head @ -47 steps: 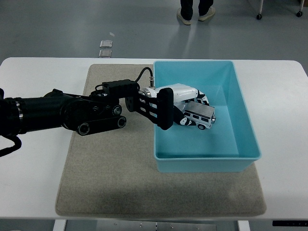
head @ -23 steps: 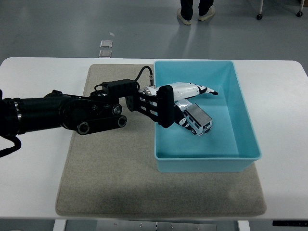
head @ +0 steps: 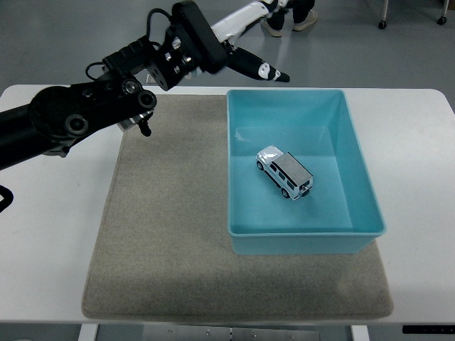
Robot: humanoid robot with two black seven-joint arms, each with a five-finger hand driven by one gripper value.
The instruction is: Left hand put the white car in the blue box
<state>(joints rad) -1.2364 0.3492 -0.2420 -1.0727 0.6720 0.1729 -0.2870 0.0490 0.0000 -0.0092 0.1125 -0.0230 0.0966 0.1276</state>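
Observation:
The white car [head: 285, 172] with a grey roof sits upright on the floor of the blue box [head: 362, 185], near its middle, angled toward the lower right. My left hand [head: 245, 39] hovers high above the table's far side, up and left of the box, fingers stretched out and holding nothing. Its black arm runs back to the left edge of the head view. The right arm does not show.
A grey mat [head: 163, 234] covers the middle of the white table [head: 50, 241], and the box stands on its right part. A person's feet [head: 284, 18] show at the top on the floor beyond the table.
My left hand let go of the car inside the box, then rose and pulled back up and left. The car now rests on the box floor.

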